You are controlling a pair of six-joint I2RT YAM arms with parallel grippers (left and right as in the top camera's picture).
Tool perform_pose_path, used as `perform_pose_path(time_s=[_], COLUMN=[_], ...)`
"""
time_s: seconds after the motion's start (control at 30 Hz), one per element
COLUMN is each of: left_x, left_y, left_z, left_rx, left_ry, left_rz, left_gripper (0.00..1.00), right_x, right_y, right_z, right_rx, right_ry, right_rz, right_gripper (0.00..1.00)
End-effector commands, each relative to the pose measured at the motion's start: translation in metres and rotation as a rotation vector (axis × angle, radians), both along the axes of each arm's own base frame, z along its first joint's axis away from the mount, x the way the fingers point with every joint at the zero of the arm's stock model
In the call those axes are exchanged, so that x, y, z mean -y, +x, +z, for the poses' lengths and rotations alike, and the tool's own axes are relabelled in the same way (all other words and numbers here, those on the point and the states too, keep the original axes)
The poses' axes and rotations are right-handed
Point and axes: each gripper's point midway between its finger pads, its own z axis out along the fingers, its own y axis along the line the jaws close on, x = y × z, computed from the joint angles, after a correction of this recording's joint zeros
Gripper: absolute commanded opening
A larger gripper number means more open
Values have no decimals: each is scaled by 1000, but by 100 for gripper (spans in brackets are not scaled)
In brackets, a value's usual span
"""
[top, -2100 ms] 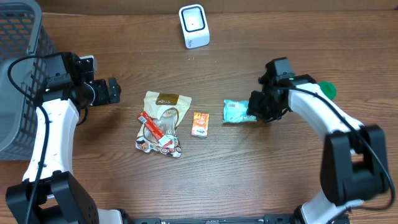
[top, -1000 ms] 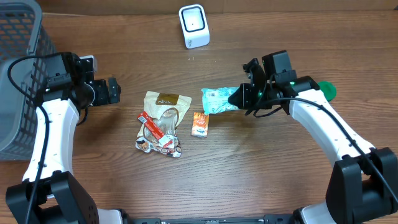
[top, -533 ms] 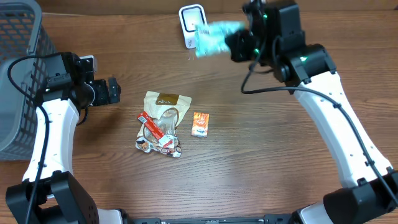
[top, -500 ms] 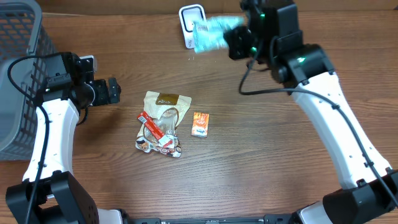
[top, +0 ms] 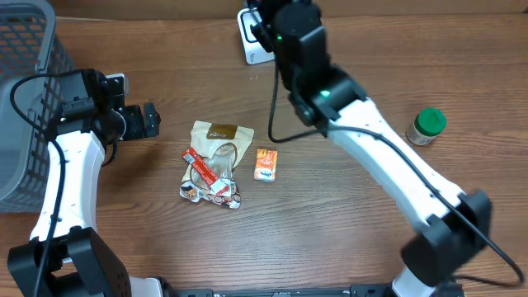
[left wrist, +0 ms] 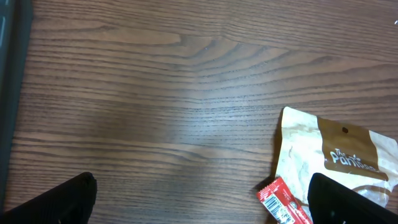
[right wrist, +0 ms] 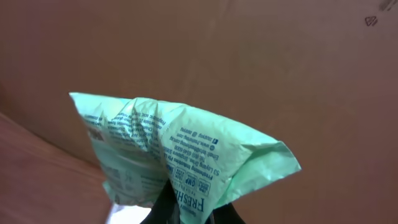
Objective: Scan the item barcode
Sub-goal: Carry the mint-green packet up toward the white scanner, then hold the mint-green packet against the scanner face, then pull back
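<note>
Starting overhead: the right arm (top: 363, 140) is stretched to the far edge of the table (top: 330, 239), and its wrist covers part of the white scanner (top: 247, 37). The right claw and what it holds are out of the frame here, past its top edge. The left claw (top: 149, 120) is seen spread wide with nothing between its fingers, beside the grey basket (top: 25, 49). A brown pouch (top: 219, 136) lies just ahead of the left claw, with a red wrapper (top: 208, 172) lying on it and an orange packet (top: 265, 165) just past it. A green-lidded bottle (top: 426, 125) stands well apart from both claws, on the right arm's side.

Left wrist view: the left claw (left wrist: 205, 202) is spread, both dark fingertips (left wrist: 59, 199) sitting at the frame's lower corners, only the left-hand one over bare wood. The brown pouch (left wrist: 336, 158) and the red wrapper (left wrist: 283, 202) are seen at the right-hand fingertip; whether they touch it cannot be told.

Right wrist view: the right claw (right wrist: 189, 213) is pressed together on the lower edge of the green packet (right wrist: 168, 152). The packet is held up off the table, crumpled, its printed side facing the camera, with a plain brown surface behind it.
</note>
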Motion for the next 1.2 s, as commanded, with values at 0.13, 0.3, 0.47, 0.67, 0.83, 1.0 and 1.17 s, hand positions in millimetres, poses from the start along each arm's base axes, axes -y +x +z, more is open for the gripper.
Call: perform_pose_path(time_s=[0.13, 0.3, 0.47, 0.67, 0.83, 1.0, 1.17], left_x=[1, 1, 1, 1, 1, 1, 1], left_y=[5, 5, 5, 5, 5, 5, 5], left_z=[4, 4, 4, 4, 4, 4, 4], left_rx=[15, 15, 15, 15, 15, 15, 15], left_ry=[2, 2, 2, 2, 2, 2, 2], left_rz=[-16, -16, -16, -16, -16, -16, -16], left_gripper=[100, 100, 99, 100, 99, 100, 100], right_x=[-1, -8, -8, -1, 5, 8, 12], right_y=[44, 67, 87, 104, 113, 118, 126], right_z=[-50, -95, -130, -169, -202, -205, -199], right_rx=[53, 62, 120, 156, 126, 149, 171], right_ry=[-240, -334, -399, -472, -492, -477, -462], right_rz=[-124, -138, -191, -218, -206, -196, -159], right_gripper=[4, 4, 4, 4, 4, 4, 4])
